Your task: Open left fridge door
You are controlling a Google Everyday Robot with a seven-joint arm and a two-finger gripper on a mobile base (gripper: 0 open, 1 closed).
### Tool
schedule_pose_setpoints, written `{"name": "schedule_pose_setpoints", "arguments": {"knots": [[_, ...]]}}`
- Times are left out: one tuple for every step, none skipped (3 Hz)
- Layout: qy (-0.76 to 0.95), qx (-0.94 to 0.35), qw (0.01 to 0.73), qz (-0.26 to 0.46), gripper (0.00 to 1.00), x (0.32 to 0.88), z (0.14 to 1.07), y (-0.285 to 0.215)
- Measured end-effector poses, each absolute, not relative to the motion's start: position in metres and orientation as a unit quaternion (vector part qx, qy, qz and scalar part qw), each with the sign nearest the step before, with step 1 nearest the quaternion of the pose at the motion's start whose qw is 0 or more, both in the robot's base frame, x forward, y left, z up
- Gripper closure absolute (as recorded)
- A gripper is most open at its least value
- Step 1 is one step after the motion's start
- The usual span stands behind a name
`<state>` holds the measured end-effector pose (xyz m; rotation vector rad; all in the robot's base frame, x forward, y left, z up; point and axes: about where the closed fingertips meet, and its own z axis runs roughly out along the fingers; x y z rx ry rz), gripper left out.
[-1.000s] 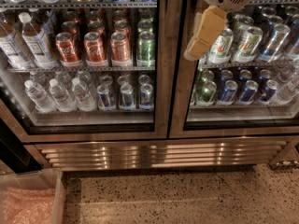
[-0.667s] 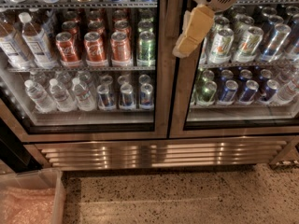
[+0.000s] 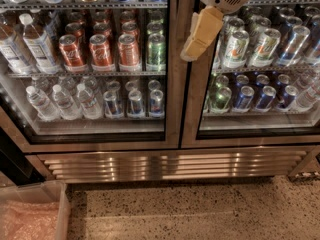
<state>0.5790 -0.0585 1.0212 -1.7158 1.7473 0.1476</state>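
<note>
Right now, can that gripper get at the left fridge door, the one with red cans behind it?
Probably yes: the gripper hangs before the frames where both doors meet, beside the left fridge door, with nothing in between.

Right door (image 3: 260, 69), steel grille (image 3: 170, 165), speckled floor (image 3: 200, 211), possibly a bin (image 3: 34, 211)

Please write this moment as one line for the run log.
fridge door: closed | gripper: high, before seam with right door | contact: unclear

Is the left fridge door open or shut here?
Shut: the left fridge door lies flush with the right door, no gap between their frames. The end effector hangs before those frames, near the top.
</note>
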Motion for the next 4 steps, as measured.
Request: {"name": "schedule_pose_setpoints", "arguments": {"knots": [[0.669,-0.660,0.335,0.060,0.00,0.5837,1.0180,-0.0565],[0.671,-0.660,0.333,0.059,0.00,0.5890,1.0144,-0.0578],[0.670,-0.662,0.332,0.060,0.17,0.5885,1.0139,-0.0583],[0.670,-0.662,0.332,0.060,0.41,0.5885,1.0139,-0.0583]]}}
